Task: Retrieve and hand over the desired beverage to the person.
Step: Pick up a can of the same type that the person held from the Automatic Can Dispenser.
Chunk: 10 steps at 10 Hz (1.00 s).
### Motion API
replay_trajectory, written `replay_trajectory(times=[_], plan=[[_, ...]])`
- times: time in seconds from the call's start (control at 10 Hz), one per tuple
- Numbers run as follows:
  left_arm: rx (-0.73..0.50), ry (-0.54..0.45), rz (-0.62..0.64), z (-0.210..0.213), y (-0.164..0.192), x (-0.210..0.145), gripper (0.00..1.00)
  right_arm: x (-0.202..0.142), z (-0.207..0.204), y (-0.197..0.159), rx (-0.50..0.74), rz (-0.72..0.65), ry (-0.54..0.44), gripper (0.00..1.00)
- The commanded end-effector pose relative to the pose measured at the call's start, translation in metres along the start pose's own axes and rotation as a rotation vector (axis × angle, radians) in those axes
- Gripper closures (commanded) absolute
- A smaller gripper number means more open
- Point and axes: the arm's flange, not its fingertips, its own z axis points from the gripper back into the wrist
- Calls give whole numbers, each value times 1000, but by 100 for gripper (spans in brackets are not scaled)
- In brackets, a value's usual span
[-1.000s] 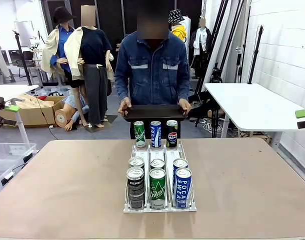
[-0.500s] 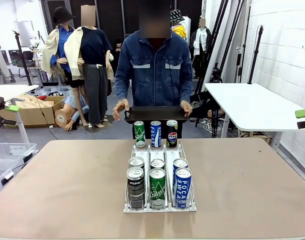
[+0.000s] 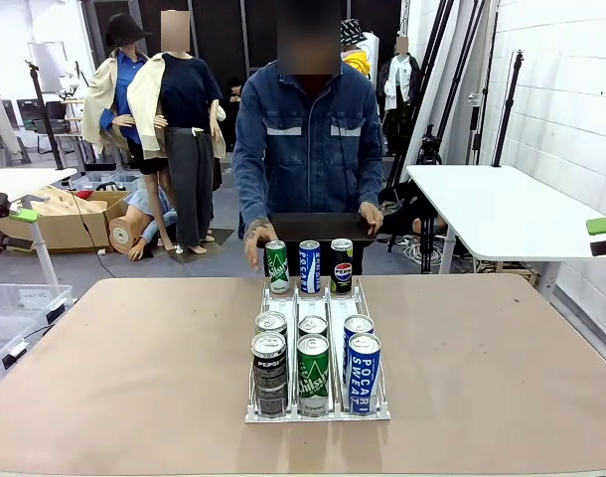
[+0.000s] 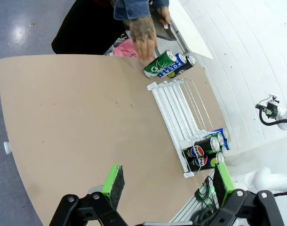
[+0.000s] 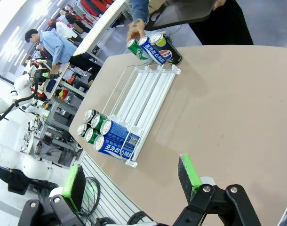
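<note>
Rack (image 3: 323, 301): six cans (image 3: 313, 363) near end, three far; person's hand (image 3: 253, 243) at far green can (image 3: 276, 266). Left tool (image 4: 167, 176), right tool (image 5: 131, 178) spread, empty.

Front view: level across table (image 3: 134, 378) toward person (image 3: 305, 139). Wrist views: high, oblique; all share can rack (image 4: 181, 113).

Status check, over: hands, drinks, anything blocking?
Both open and empty: left hand, right hand, above table. At far green can, person's hand. Six cans at near end of rack; nothing in the way.

cans (image 3: 313, 373) in rack (image 3: 328, 304); rack mid-table (image 3: 134, 378); person (image 3: 308, 139) behind table
</note>
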Motion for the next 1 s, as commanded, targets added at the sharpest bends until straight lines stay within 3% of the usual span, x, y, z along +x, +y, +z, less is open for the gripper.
replay_trajectory(times=[0.0, 0.9], plan=[[-1, -1, 1, 1, 0, 0, 0, 1, 0, 0, 1, -5, -1, 0], [-1, -1, 1, 1, 0, 0, 0, 1, 0, 0, 1, -5, -1, 0]])
